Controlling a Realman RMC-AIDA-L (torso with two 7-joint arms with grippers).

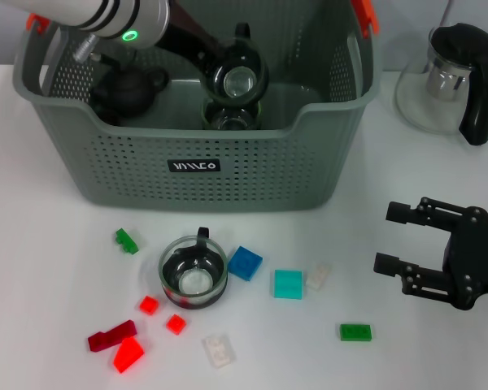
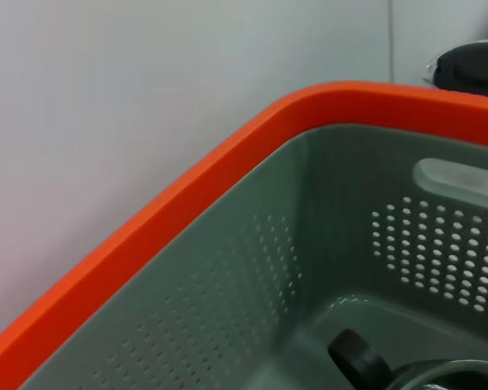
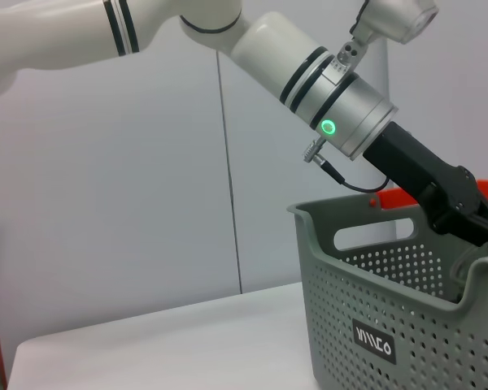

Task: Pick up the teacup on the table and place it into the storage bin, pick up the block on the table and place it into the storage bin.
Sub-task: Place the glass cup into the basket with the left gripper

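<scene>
The storage bin (image 1: 195, 175) (image 3: 366, 276) (image 2: 252, 276) stands at the table's back centre. My left gripper (image 1: 224, 73) reaches down into it from the left, shut on a glass teacup (image 1: 238, 81) with a black handle, held above the bin floor. A second glass teacup (image 1: 193, 272) stands upright on the table in front of the bin. Around it lie loose blocks: blue (image 1: 245, 263), cyan (image 1: 289, 284), green (image 1: 127, 240) and several red ones (image 1: 128, 354). My right gripper (image 1: 393, 238) hovers open at the right, away from them.
Inside the bin sit a black teapot (image 1: 130, 89) and another glass cup (image 1: 230, 120). A glass pitcher (image 1: 451, 77) with a black handle stands at the back right. White blocks (image 1: 218, 350) and a green block (image 1: 355, 331) lie near the front edge.
</scene>
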